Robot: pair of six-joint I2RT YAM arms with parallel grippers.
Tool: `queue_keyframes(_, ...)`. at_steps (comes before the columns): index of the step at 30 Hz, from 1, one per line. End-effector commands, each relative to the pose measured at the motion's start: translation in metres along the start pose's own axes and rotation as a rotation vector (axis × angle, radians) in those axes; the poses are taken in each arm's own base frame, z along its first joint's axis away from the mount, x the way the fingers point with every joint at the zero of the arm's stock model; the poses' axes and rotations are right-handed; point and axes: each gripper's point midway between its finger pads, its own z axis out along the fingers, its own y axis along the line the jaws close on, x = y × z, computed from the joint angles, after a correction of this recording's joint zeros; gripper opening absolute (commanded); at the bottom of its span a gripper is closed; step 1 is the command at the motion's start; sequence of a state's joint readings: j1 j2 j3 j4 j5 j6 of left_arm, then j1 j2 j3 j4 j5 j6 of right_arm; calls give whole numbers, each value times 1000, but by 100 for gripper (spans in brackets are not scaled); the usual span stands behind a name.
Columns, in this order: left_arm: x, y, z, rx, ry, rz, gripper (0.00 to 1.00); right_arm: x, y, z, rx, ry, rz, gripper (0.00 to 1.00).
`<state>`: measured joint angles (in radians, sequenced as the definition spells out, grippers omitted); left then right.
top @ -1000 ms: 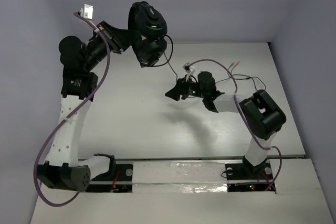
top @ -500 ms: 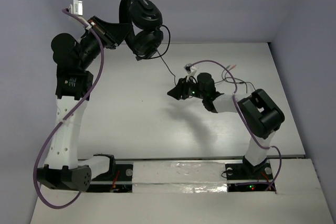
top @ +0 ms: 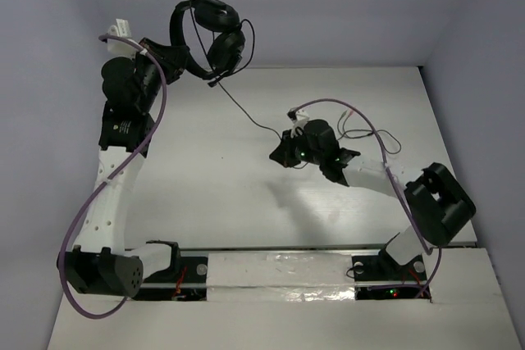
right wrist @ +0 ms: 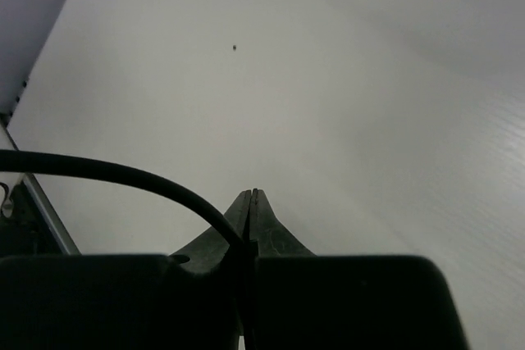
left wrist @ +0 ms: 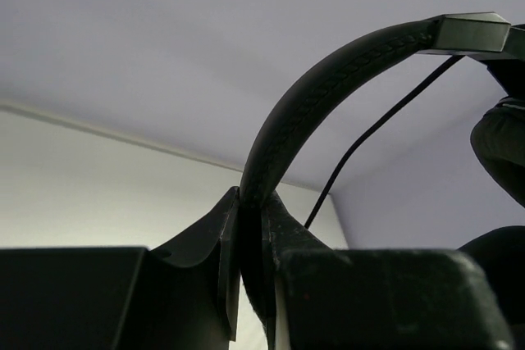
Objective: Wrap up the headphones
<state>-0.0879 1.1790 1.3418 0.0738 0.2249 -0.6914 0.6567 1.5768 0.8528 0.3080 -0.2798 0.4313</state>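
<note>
Top external view, nearest first: the right arm's fingers sit close to the middle of the table, pressed fully together, and the right wrist view shows the thin black cable curving in between their tips. From there the cable rises toward 11 o'clock to the headphones, which hang in the air over the table's far left corner. Farthest off, the left arm's fingers are clamped tight on the padded headband, seen edge-on in the left wrist view.
</note>
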Motion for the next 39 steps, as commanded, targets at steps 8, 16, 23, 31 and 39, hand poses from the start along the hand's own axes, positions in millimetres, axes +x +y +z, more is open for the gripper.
queue_keyframes(8, 8, 91, 3, -365, -124, 126, 0, 0, 52, -61, 246, 122, -206, 0)
queue_keyframes(16, 37, 120, -1, -470, -47, 193, 0, -47, 93, -101, 267, 71, -316, 0)
queue_keyframes(23, 59, 117, 12, -477, 7, 249, 0, -77, 107, -121, 284, 19, -372, 0)
queue_keyframes(31, 127, 114, 23, -484, 172, 336, 0, -125, 123, -127, 309, -93, -420, 0)
queue_keyframes(39, 137, 111, 10, -478, 200, 360, 0, -161, 122, -120, 390, -195, -479, 0)
